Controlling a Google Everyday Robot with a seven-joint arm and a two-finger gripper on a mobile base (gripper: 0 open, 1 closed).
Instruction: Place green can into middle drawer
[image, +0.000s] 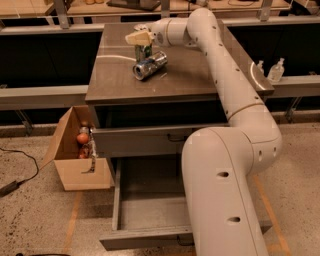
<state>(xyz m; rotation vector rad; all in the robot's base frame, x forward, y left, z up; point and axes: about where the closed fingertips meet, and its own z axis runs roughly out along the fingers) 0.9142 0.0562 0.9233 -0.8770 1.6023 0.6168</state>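
The green can (143, 52) stands upright near the back of the grey cabinet's top (115, 80). My gripper (139, 38) is right over the can's top, at its upper rim, reaching in from the right. The middle drawer (150, 205) is pulled far out below, and its inside is bare. Above it sits the uppermost drawer (140, 142) with its small dark handle (175, 138). My arm (225, 100) hides the right side of both drawers.
A silver-blue can (149, 65) lies on its side just in front of the green can, touching or nearly touching it. An open cardboard box (80, 160) with small items stands on the floor left of the cabinet. Two small bottles (276, 70) stand on the right ledge.
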